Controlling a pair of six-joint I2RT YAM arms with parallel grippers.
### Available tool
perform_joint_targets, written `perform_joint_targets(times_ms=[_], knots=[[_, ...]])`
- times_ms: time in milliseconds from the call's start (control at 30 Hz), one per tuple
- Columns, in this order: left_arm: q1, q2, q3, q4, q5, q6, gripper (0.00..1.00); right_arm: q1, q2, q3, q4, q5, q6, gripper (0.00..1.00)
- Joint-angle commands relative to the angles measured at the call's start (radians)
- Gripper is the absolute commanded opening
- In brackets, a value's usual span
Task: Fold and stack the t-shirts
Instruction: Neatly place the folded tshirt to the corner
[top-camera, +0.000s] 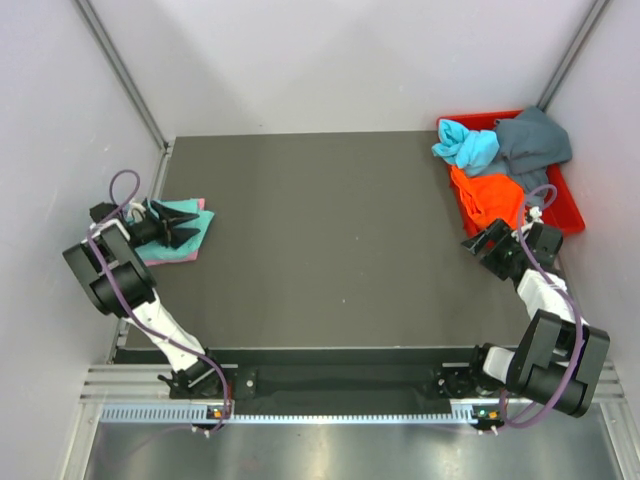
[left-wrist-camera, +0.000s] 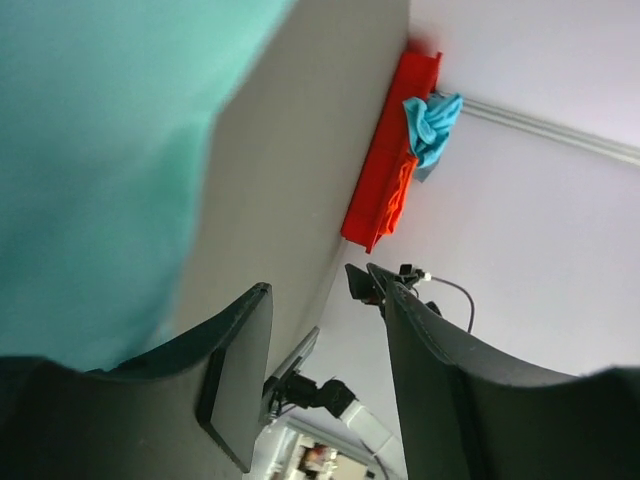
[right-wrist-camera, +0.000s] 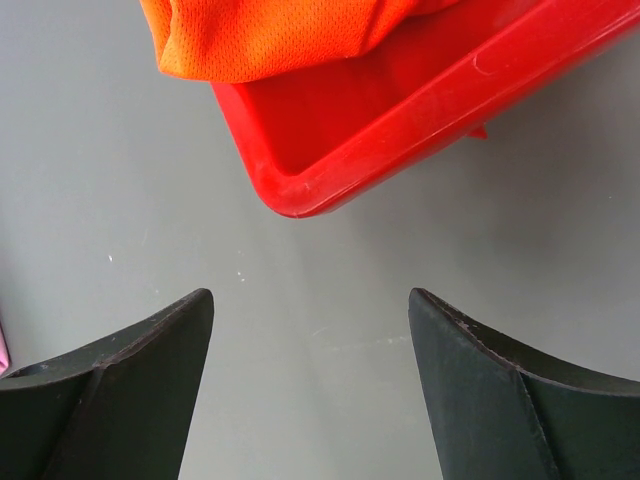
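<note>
At frame left the left pincer (top-camera: 183, 227), parted and empty, hangs over the folded teal t-shirt (top-camera: 178, 252) on the bench (top-camera: 320, 230); upper right, the wide, empty right pincer (right-wrist-camera: 310, 300) faces the red bin (top-camera: 570, 205) heaped with t-shirts (top-camera: 488, 195).

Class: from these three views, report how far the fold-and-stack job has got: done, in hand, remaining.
Done: a folded teal t-shirt lies on a pink one at the left of the table. In hand: nothing gripped; the left gripper is open over that stack, the right gripper open beside the red bin. Remaining: the light blue, orange and dark grey-blue t-shirts, crumpled in the bin.
</note>
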Motion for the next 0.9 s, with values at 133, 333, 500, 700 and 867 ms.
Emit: perform_joint_targets(times_ms=[133, 333, 500, 700, 867], knots=[[-0.169, -0.132, 0.210, -0.094, 0.071, 0.070, 0.56, -0.017, 0.000, 0.049, 0.021, -0.002, -0.020, 0.79], [-0.323, -0.073, 0.402, -0.387, -0.370, 0.412, 0.55, -0.018, 0.000, 0.074, 0.018, 0.001, -0.023, 0.79], [-0.390, -0.021, 0.465, -0.431, -0.758, 0.487, 0.53, -0.021, -0.004, 0.071, 0.023, 0.001, -0.018, 0.79], [-0.432, 0.055, 0.522, -0.457, -0.927, 0.547, 0.52, -0.028, -0.001, 0.054, 0.038, 0.001, -0.011, 0.79], [-0.476, 0.093, 0.511, -0.459, -1.007, 0.578, 0.52, -0.029, 0.008, 0.054, 0.048, 0.000, -0.009, 0.79]])
